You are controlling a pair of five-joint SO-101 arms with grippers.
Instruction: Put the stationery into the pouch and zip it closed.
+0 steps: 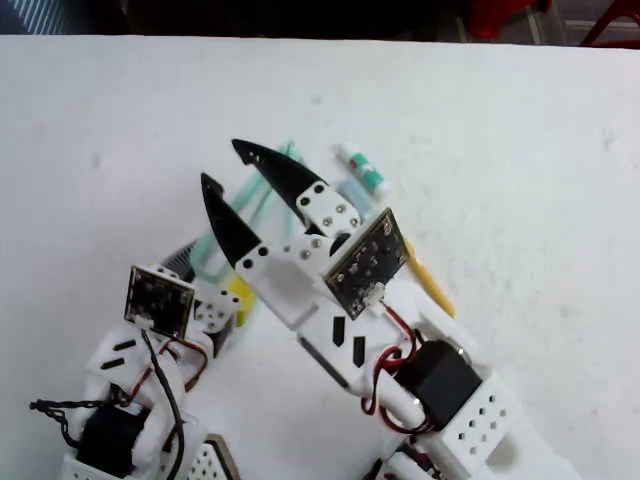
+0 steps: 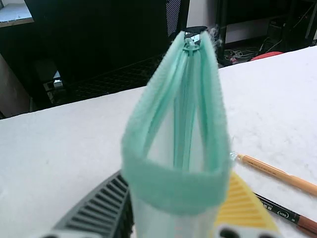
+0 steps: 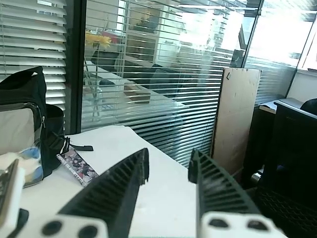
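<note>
Mint zip pouch [image 2: 174, 184] gapes open, orange pencil [image 2: 277, 171] lying just beside it.

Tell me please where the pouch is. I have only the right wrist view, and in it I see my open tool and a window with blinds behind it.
Observer: In the high view the right tool hangs over the pouch.
Operator: Does anything hold the pouch?
Observer: Yes, the left tool is shut on one end of it.
Operator: Is the pouch open for me?
Observer: Yes, in the left wrist view its mouth gapes wide.
</note>
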